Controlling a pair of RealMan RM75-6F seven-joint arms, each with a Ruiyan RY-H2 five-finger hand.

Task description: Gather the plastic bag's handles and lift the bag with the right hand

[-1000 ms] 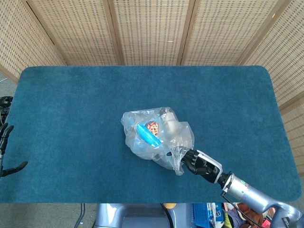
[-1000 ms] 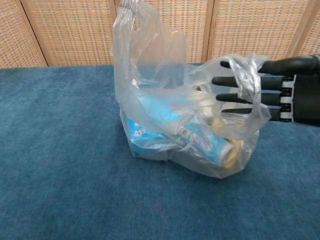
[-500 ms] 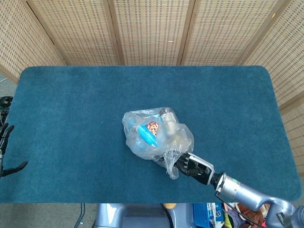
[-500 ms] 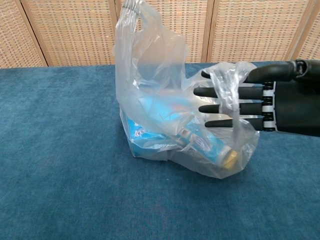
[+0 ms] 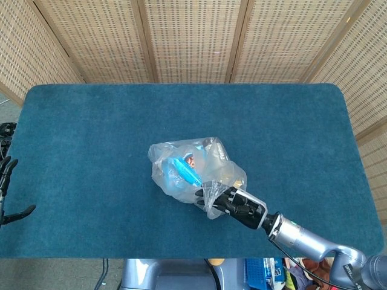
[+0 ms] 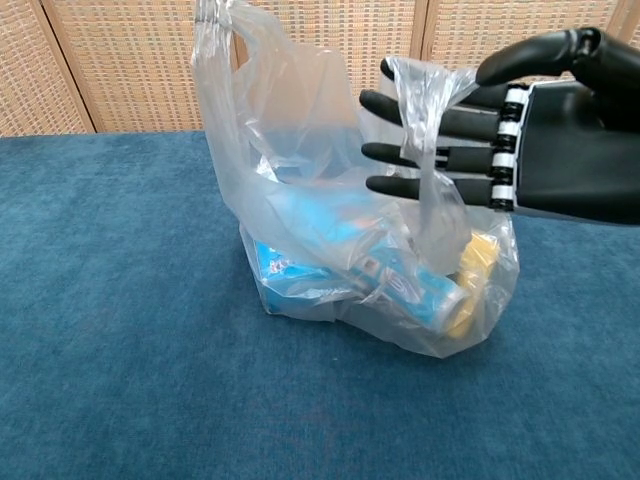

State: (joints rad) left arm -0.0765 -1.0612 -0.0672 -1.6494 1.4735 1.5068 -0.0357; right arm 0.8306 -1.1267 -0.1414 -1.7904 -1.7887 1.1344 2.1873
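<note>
A clear plastic bag (image 5: 175,181) (image 6: 300,150) sits mid-table, with a blue packet (image 5: 184,171) (image 6: 320,225) and a yellow item (image 6: 475,265) inside. My right hand (image 5: 239,204) (image 6: 500,140) is at the bag's near right side, its fingers (image 6: 400,153) straight and apart. One bag handle (image 6: 425,150) is looped over those fingers and hangs from them. The other handle (image 6: 215,30) stands up at the far left of the bag, untouched. My left hand (image 5: 9,193) hangs off the table's left edge, fingers apart and holding nothing.
A blue cloth covers the table (image 5: 91,121) (image 6: 100,300). Woven screen panels (image 5: 193,36) stand behind the far edge. Bare cloth lies all around the bag.
My right hand has moved left and upward with the handle looped over its fingers, pulling that side of the bag up. The bag has shifted slightly left. The left hand has not moved.
</note>
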